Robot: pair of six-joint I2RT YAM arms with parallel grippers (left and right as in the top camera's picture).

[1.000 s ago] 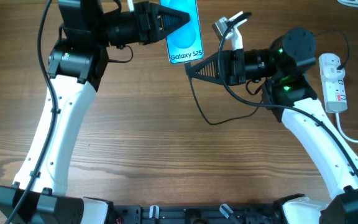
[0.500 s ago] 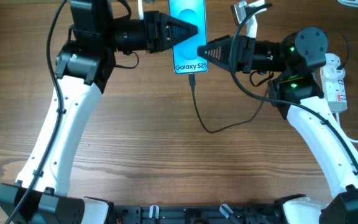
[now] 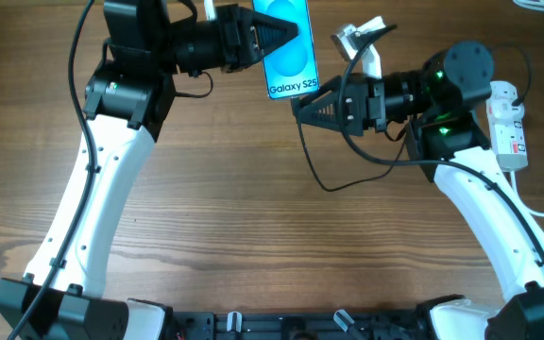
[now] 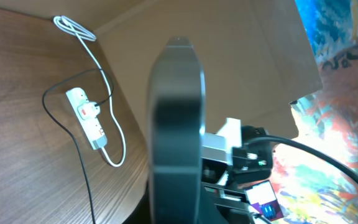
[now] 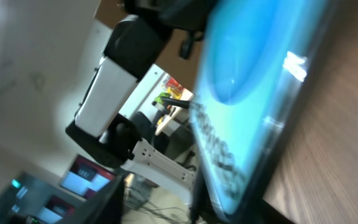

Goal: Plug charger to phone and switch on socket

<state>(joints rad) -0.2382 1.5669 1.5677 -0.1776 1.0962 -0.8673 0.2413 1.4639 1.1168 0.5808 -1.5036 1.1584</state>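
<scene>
Left fingers (image 3: 270, 38): clamped on the phone (image 3: 293, 68) from its left side, reaching over the screen. In the left wrist view the phone (image 4: 178, 137) is edge-on, a dark slab filling the middle.

Right fingers (image 3: 317, 104): half open and closing just below the phone's bottom right corner, "Galaxy S25" end. The charger (image 3: 326, 188) leaves from right under their tips, so they look to be closing on its plug end. The plug itself is hidden; can't tell if it's seated in the phone.

Phone is held up above the far middle of the table (image 3: 253, 236), screen up, slightly skewed. The right wrist view is mostly blurred blue screen (image 5: 260, 81), very close.

The charger cable drops from the right fingertip, loops toward the near side, then runs back under the right arm.

Socket (image 3: 506, 127): far right of the table, flat, with a plug in it, well apart from both sets of fingers. It's also visible in the left wrist view (image 4: 87, 121) with its white cord.

Count: 1 phone, 1 charger, 1 socket strip, 2 arms.
</scene>
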